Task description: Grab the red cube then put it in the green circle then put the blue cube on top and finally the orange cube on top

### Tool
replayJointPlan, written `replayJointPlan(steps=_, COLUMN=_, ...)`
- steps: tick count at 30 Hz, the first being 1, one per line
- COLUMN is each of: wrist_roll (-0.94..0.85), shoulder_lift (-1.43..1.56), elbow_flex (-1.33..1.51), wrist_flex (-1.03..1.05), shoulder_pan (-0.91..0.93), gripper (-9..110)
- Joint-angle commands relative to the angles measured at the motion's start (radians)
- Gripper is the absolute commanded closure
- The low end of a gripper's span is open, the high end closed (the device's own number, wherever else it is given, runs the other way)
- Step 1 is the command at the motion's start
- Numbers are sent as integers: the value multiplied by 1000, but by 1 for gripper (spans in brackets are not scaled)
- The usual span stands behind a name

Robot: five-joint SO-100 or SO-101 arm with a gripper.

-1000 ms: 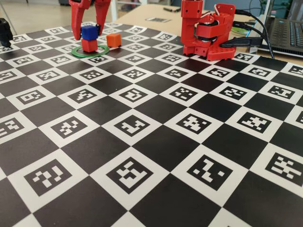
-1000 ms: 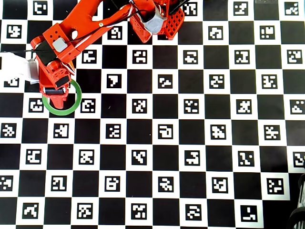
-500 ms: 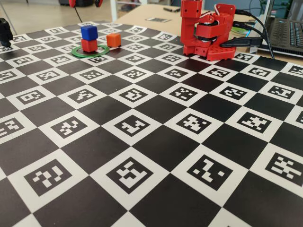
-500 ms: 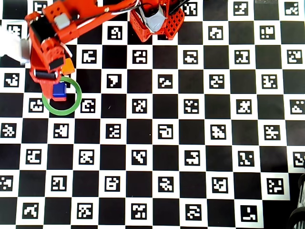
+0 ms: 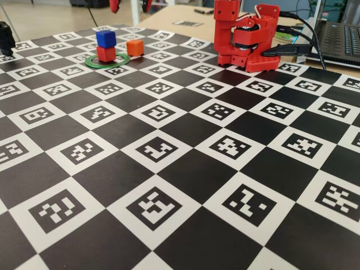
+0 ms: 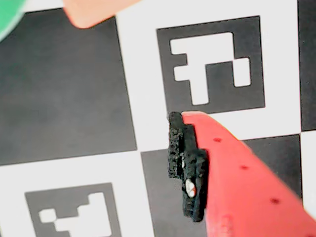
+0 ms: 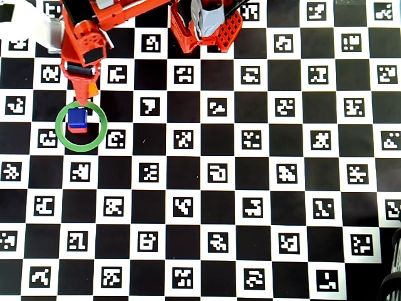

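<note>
The blue cube [image 5: 106, 38] [image 7: 78, 118] rests on the red cube [image 5: 106, 54] [image 7: 78, 130], which stands inside the green circle [image 5: 121, 59] [image 7: 81, 148]. The orange cube [image 5: 135, 47] sits on the board just beyond the ring. In the overhead view my gripper [image 7: 80, 93] hangs above the orange cube [image 7: 94, 91] and covers most of it. Only the two red fingertips of the gripper [image 5: 131, 4] show at the top of the fixed view, spread apart and empty. The wrist view shows one black finger pad [image 6: 186, 163], a blurred orange cube [image 6: 94, 10] and a bit of green circle [image 6: 6, 15].
The red arm base [image 5: 247, 42] [image 7: 207, 25] stands at the back of the checkered marker board. A laptop [image 5: 343, 36] and cables lie behind it at the right. A small black object [image 5: 5, 36] sits at the board's left edge.
The gripper has let go of the blue cube, risen off the stack and swung back over the orange cube. The blue cube stays on the red one.
</note>
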Motion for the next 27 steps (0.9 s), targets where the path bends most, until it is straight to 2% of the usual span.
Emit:
replayJointPlan(steps=1, wrist_roll=3, shoulder_lift=60, elbow_flex=28, wrist_flex=-48, shoulder_pan=17, gripper=62)
replayJointPlan(steps=11, wrist_roll=-32, shoulder_lift=-58, elbow_flex=86, wrist_flex=-186, shoulder_pan=66, gripper=62)
replayJointPlan(steps=27, wrist_roll=-61, shoulder_lift=-245, elbow_flex=58, wrist_flex=-298, shoulder_pan=94, gripper=62)
